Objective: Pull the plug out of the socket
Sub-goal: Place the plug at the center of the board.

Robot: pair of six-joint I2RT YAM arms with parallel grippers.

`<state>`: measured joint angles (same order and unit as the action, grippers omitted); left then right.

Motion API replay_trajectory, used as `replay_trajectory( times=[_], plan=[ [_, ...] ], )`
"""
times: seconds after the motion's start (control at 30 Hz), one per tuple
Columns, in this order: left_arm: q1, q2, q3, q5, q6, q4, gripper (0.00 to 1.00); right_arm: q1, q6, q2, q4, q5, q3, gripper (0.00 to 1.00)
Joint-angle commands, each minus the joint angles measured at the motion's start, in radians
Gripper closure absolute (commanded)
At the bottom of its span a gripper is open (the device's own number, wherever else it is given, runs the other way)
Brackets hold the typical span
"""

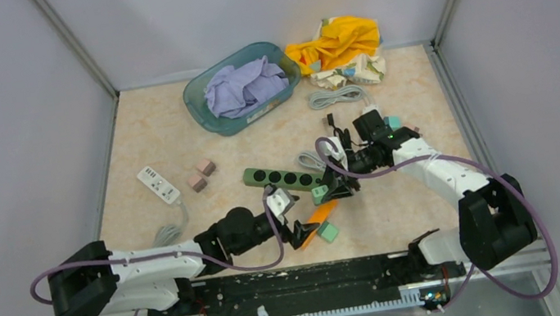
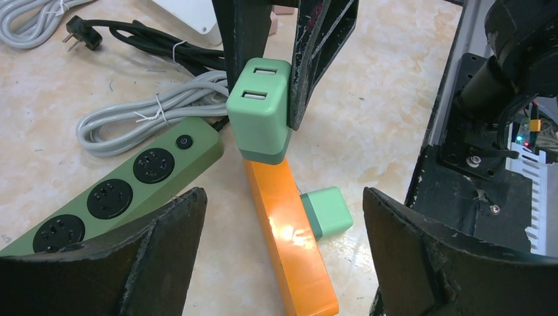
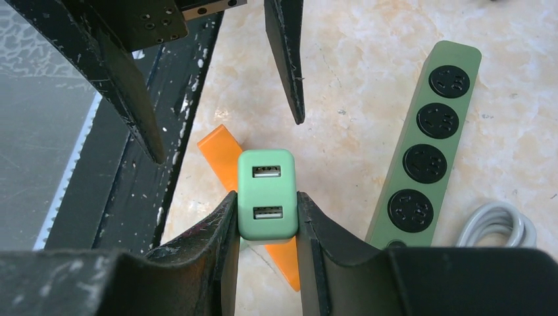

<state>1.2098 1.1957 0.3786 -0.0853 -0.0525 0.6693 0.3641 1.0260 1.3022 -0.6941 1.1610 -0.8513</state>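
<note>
The orange socket strip (image 1: 321, 216) (image 2: 289, 243) (image 3: 220, 150) lies on the table near the front. My right gripper (image 1: 332, 190) (image 3: 266, 201) is shut on a mint-green plug (image 1: 321, 194) (image 2: 258, 108) (image 3: 266, 194) with two USB ports. The plug stands over the strip's far end; I cannot tell whether its base still touches the strip. A second green plug (image 1: 328, 232) (image 2: 329, 210) sticks out of the strip's side. My left gripper (image 1: 298, 231) (image 2: 283, 197) is open, its fingers wide on either side of the strip and touching nothing.
An olive-green power strip (image 1: 282, 178) (image 2: 118, 191) (image 3: 428, 151) lies just behind, with grey and black cables (image 2: 151, 112) beside it. Farther back are a white power strip (image 1: 158, 183), pink cubes (image 1: 200, 175), a teal basket (image 1: 199, 103) of purple cloth and a yellow cloth (image 1: 335, 41).
</note>
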Motion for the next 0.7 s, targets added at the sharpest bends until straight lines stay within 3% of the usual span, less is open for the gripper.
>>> replay_trajectory(
  times=[0.0,0.17,0.3,0.4,0.5,0.57,0.67],
  plan=[
    [-0.005,-0.032,-0.017,0.015,-0.028,0.028,0.06,-0.005,-0.029,-0.020,0.045,0.093,-0.019,1.00],
    [-0.024,-0.056,-0.059,0.065,-0.074,0.110,0.04,-0.005,-0.110,-0.021,0.105,0.143,-0.003,1.00],
    [-0.077,-0.094,-0.130,0.111,-0.153,0.220,0.02,-0.005,-0.312,-0.021,0.244,0.163,0.017,1.00],
    [-0.127,-0.126,-0.188,0.142,-0.230,0.327,0.02,-0.005,-0.585,-0.021,0.442,0.176,0.054,1.00],
    [-0.161,-0.178,-0.215,0.113,-0.269,0.361,0.02,-0.005,-0.991,-0.011,0.767,0.160,0.116,1.00],
    [-0.175,-0.213,-0.209,0.081,-0.286,0.332,0.00,-0.005,-1.205,0.003,0.929,0.100,0.144,1.00],
    [-0.191,-0.276,-0.148,-0.036,-0.357,0.158,0.00,-0.005,-1.414,0.039,1.015,-0.007,0.149,1.00]
  ],
)
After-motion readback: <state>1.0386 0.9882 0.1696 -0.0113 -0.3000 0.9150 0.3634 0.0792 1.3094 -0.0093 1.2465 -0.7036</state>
